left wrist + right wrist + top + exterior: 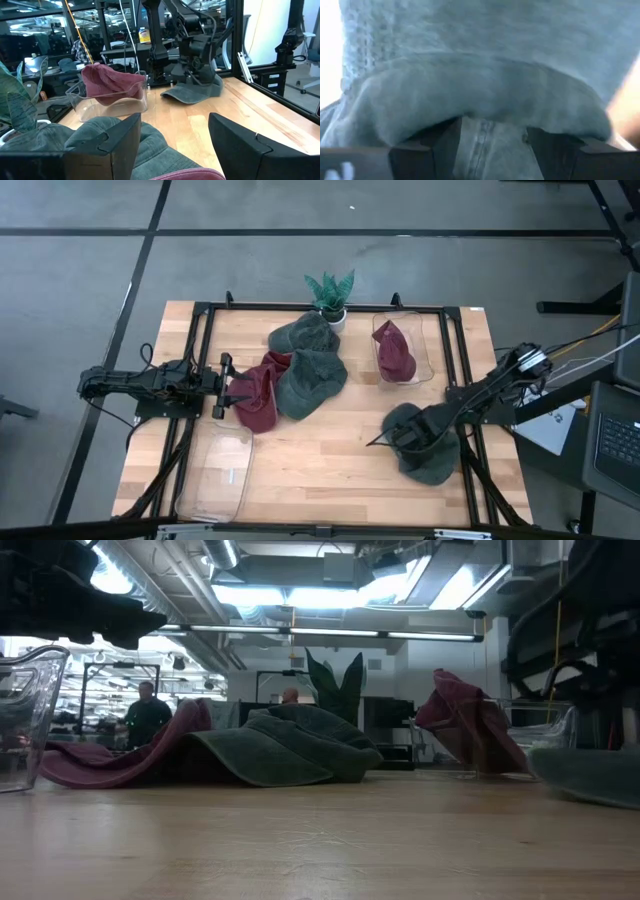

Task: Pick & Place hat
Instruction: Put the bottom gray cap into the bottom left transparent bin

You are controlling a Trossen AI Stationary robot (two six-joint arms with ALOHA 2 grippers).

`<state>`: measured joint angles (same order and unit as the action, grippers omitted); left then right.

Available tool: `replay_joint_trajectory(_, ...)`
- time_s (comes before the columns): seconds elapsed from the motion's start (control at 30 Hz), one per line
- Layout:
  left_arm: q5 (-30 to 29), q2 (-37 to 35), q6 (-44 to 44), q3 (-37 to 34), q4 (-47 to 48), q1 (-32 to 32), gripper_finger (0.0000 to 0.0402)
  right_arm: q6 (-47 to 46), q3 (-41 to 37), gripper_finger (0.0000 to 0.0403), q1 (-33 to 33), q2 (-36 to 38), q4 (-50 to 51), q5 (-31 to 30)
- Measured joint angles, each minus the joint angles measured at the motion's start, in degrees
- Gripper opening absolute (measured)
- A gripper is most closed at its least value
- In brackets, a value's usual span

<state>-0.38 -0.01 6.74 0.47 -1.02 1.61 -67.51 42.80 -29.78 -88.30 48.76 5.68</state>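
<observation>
Presently, I found the right pincer [400,438] spread wide and pressed down into a green hat [428,460] at the table's [330,460] near right. Farther off, the left pincer [222,385], also spread, stood beside the heaped hats [290,380]; clear bins [215,475] lay near.

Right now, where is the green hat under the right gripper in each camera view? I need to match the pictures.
High view: the green hat lies near the table's right front corner, under the right gripper.
Low view: it shows at the right edge, flat on the wood.
Left wrist view: far across the table, beneath the other arm.
Right wrist view: it fills the picture.
Shared landmark: the clear bin holding a maroon hat.
</observation>
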Motion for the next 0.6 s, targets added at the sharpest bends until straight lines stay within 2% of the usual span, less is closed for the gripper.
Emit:
replay_joint_trajectory(0.13, 0.0, 0.0, 0.0, 0.0, 0.0, 0.0, 0.0228, 2.0, 0.1, 0.0215, 0.0, -3.0, -5.4, 0.3)
replay_joint_trajectory(0.27, 0.0, 0.0, 0.0, 0.0, 0.0, 0.0, 0.0230, 1.6, 0.2, 0.0183, 0.0, -4.0, -7.1, 0.1)
replay_joint_trajectory(0.6, 0.0, 0.0, 0.0, 0.0, 0.0, 0.0, 0.0230, 0.2, 0.0, 0.0020, 0.1, -3.4, -9.4, 0.1)
